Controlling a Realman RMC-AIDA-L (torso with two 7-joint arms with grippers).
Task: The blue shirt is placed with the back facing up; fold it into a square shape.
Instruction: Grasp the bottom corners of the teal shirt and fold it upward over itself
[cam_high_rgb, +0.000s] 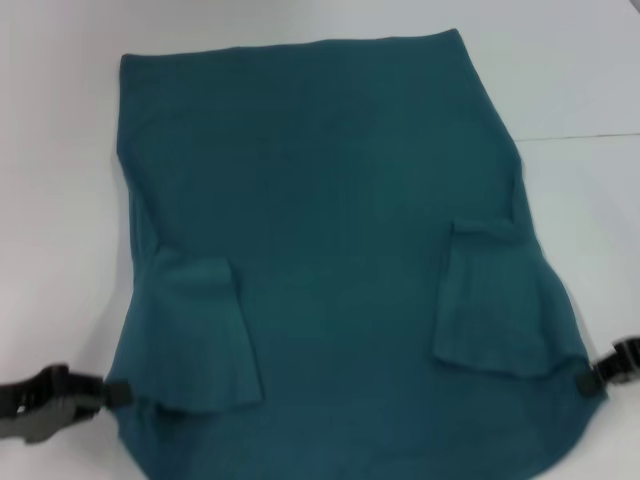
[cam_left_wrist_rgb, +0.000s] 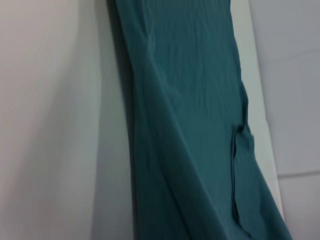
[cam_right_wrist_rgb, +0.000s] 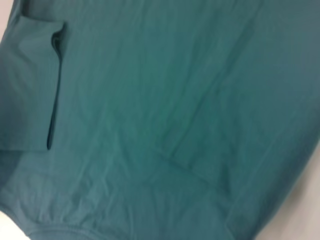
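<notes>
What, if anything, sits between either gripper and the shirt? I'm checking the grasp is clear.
Nothing visible does. The left gripper and right gripper already meet opposite near edges of the dark teal-blue short-sleeved shirt, which lies on the white table.

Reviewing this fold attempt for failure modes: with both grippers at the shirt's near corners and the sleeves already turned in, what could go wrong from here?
1. The left gripper and right gripper sit only at the very edges of the blue shirt; a thin hold might slip when lifting.
2. The folded-in sleeves, left and right, lie loose and could flop open as the cloth moves.
3. The sides flare outward toward the robot, so the fold may come out skewed rather than square.
</notes>
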